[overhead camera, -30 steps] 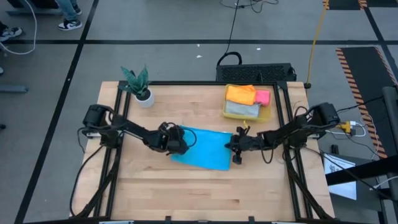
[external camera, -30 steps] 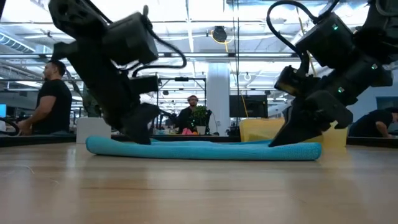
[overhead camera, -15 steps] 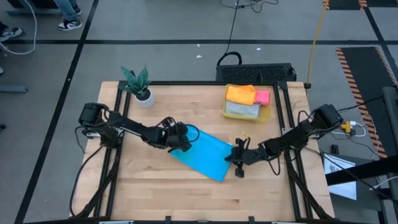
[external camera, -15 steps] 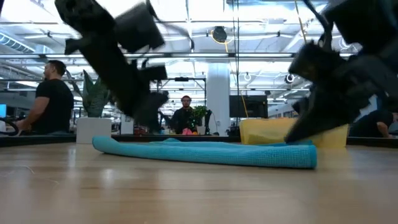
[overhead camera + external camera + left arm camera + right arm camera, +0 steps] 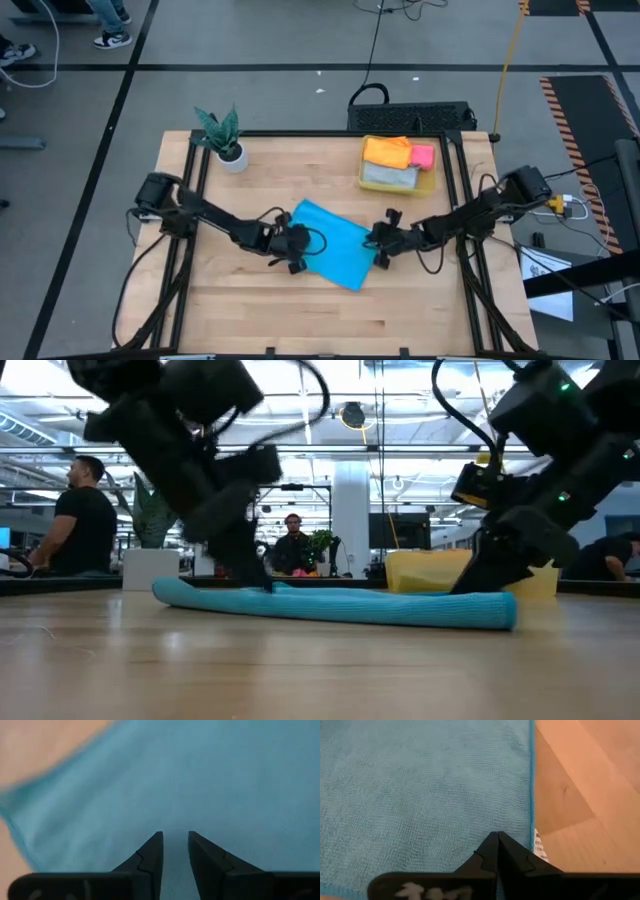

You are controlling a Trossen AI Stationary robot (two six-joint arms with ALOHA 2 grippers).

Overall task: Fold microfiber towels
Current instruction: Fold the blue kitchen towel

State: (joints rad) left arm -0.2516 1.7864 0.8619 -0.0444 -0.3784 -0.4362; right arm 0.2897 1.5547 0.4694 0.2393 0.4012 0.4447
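Item: bright blue microfiber towel, soft plain cloth, lying flat and skewed at table centre. Status — folded in half, as far as seen; looks like two layers, edges still being positioned.

Left gripper: over the towel's left edge. Left wrist view shows fingers a narrow gap apart, blue cloth directly ahead and beneath them. Nothing clearly pinched; cannot tell if cloth sits betw. the tips.

Right gripper: at the towel's right edge. Right wrist view shows jaws fully closed, tips pressed together on the cloth beside its hem, white care tag just beside the tips. Judged pinching or pinning that edge.

Remaining stock: translucent yellow plastic bin at far right, w/ orange, pink and grey cloths inside; whether folded — cannot tell.

View notes: only the high view gives the bin contents and towel angle. Low view alone shows the towel as one thin flat roll on the wood. Wrist views alone give jaw gaps and the tag.
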